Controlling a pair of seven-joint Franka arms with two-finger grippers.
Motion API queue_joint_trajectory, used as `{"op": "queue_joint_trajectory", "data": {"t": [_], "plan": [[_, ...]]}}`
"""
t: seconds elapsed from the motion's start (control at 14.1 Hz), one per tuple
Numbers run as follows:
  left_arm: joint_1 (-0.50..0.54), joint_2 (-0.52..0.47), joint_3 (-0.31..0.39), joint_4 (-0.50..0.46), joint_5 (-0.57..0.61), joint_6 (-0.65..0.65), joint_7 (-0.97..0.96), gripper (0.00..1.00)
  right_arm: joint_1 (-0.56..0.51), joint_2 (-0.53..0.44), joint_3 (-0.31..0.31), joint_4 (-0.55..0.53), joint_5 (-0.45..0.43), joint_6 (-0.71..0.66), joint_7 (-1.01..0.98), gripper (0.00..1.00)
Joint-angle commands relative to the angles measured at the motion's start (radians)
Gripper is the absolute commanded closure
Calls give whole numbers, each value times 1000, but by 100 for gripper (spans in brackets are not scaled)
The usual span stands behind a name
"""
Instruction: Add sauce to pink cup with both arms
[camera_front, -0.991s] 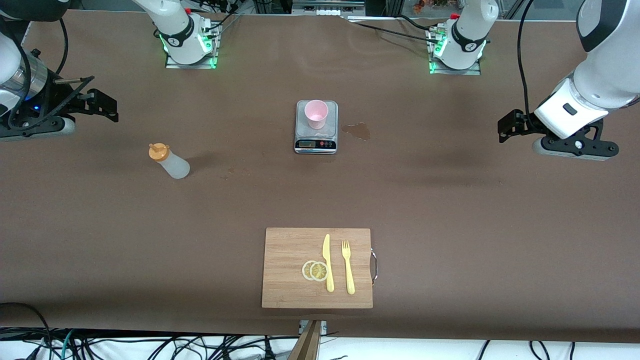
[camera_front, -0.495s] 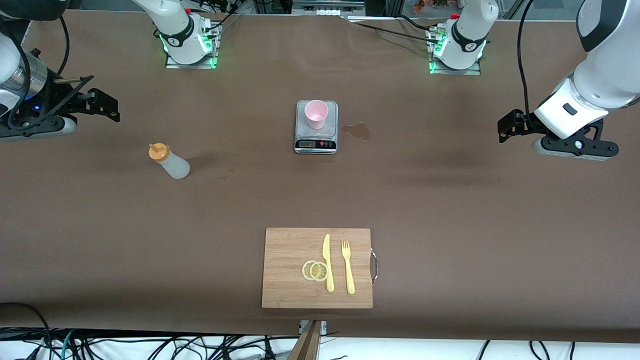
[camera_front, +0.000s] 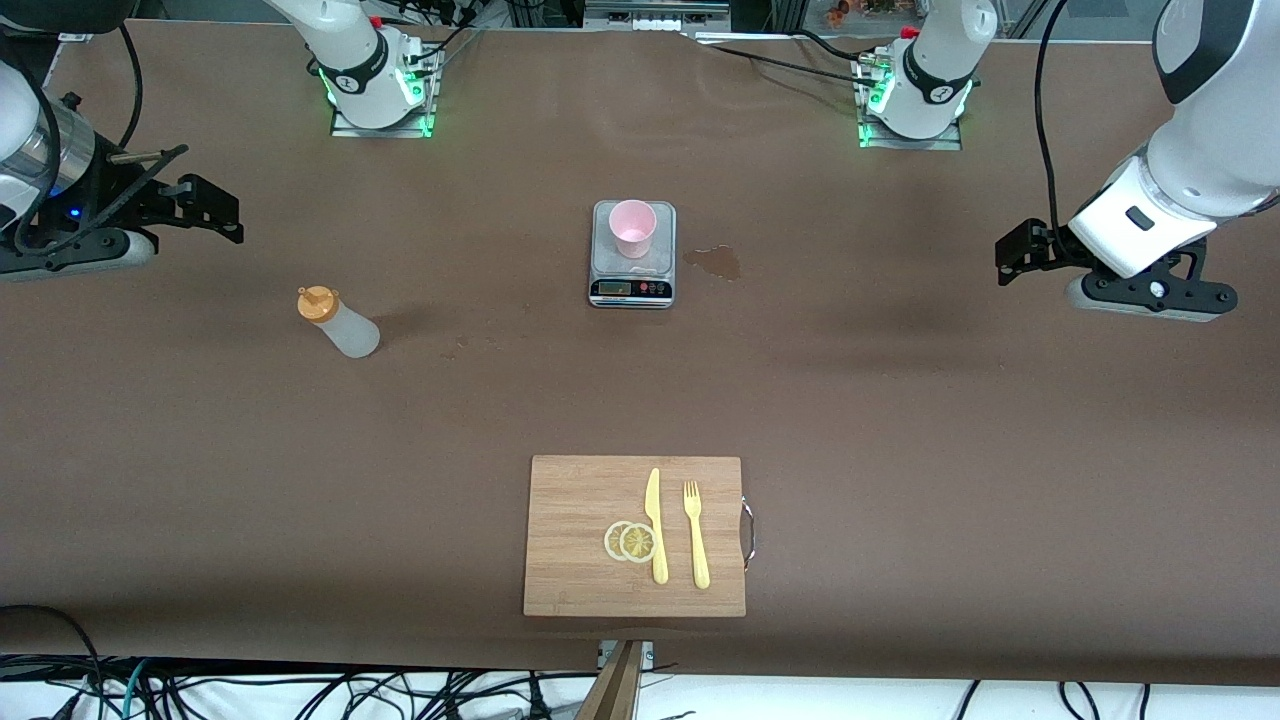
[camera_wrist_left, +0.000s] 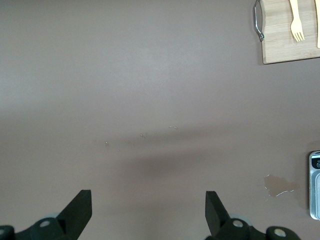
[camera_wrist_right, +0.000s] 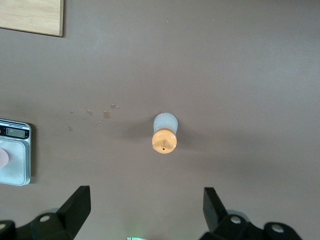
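Observation:
The sauce bottle (camera_front: 338, 322), translucent with an orange cap, stands upright on the brown table toward the right arm's end; in the right wrist view the bottle (camera_wrist_right: 164, 132) is seen from above. The pink cup (camera_front: 632, 228) sits on a grey scale (camera_front: 632, 290) mid-table. My right gripper (camera_front: 210, 210) hangs open and empty over the table at its own end, apart from the bottle; its fingers (camera_wrist_right: 75, 207) stand wide. My left gripper (camera_front: 1012, 255) is open and empty over bare table at the left arm's end, with its fingers (camera_wrist_left: 215, 207) wide apart.
A wooden cutting board (camera_front: 560, 540) with lemon slices (camera_front: 630, 541), a yellow knife (camera_front: 655, 525) and fork (camera_front: 695, 535) lies near the front edge. A small wet puddle lies on the table beside the scale.
The right gripper has crept slightly toward the middle of the table. The left arm, bottle and cup have not moved.

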Motion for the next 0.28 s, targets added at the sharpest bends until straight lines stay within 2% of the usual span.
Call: {"op": "queue_joint_trajectory", "data": {"t": [0.0, 0.21], "plan": [[1, 9, -1, 25, -22, -22, 11, 0, -5, -2, -2, 18, 15, -8, -12, 0], [1, 9, -1, 25, -22, -22, 11, 0, -4, -2, 2, 19, 8, -9, -3, 0]]}}
